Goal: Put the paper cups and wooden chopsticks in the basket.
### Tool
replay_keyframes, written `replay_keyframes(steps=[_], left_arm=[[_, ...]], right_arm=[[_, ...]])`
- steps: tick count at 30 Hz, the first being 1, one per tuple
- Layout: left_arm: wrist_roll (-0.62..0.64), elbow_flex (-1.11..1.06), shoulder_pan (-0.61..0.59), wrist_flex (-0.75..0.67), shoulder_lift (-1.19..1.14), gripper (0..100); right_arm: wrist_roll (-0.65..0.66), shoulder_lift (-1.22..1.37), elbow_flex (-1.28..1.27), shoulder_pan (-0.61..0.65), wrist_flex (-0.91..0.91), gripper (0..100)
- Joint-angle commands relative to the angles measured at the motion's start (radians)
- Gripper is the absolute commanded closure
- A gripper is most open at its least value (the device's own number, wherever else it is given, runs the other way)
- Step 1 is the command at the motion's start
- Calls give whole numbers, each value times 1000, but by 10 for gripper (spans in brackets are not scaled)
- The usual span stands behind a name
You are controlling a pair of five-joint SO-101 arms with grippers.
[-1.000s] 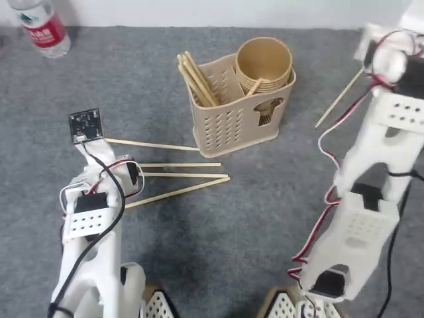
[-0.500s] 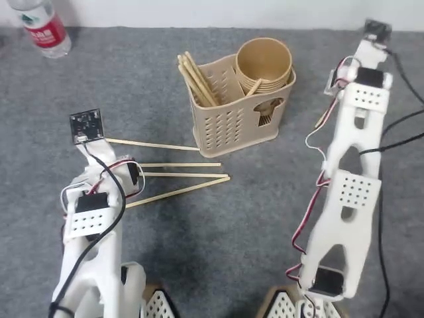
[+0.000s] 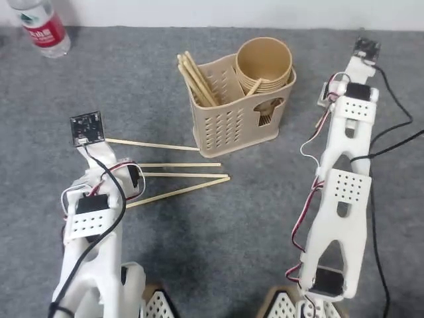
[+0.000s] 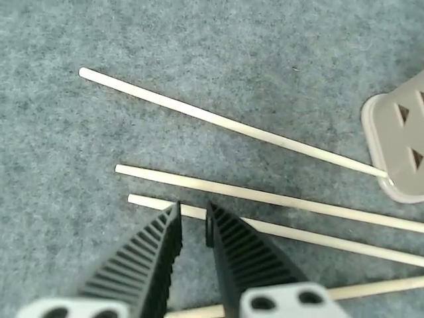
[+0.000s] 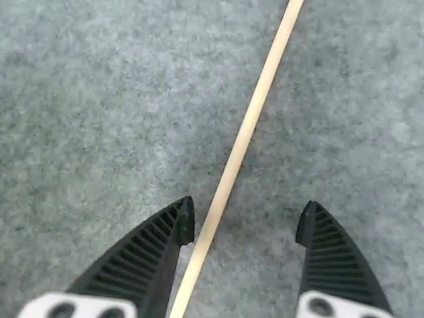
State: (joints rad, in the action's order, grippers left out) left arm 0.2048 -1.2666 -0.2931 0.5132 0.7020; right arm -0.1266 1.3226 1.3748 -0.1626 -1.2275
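My right gripper (image 5: 245,222) stands wide open to the right of the basket (image 3: 228,126) and holds nothing. One wooden chopstick (image 5: 242,142) lies on the carpet (image 5: 99,99) between its fingers (image 5: 152,245), closer to one of them. My left gripper (image 4: 192,215) is almost closed, with only a thin gap. Its tips are over the end of one of four loose chopsticks (image 3: 179,175) that lie in front of the basket. The paper cups (image 3: 264,61) sit stacked inside the basket, beside more chopsticks (image 3: 195,79).

Left arm (image 3: 86,222) folded, jaws narrowly apart; right arm (image 3: 348,189) stretched forward, jaws wide apart.
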Motion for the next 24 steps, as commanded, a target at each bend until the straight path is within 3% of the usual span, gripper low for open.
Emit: replay_keyframes(steps=[1, 6, 12, 15, 20, 24], left_arm=[[9, 5, -8, -23, 23, 945], [9, 5, -8, -23, 23, 945], [9, 5, -9, -23, 23, 945], [9, 8, -9, -23, 25, 945], [9, 10, -9, -23, 25, 945], [9, 10, -9, -23, 25, 945]], right_arm=[[-5, -7, 55, 13, 33, 757], [98, 5, 54, 30, 33, 860], [166, 7, 54, 48, 33, 890], [235, 8, 49, 68, 25, 991], [374, -4, -29, 102, 13, 991], [396, -2, -31, 99, -25, 991]])
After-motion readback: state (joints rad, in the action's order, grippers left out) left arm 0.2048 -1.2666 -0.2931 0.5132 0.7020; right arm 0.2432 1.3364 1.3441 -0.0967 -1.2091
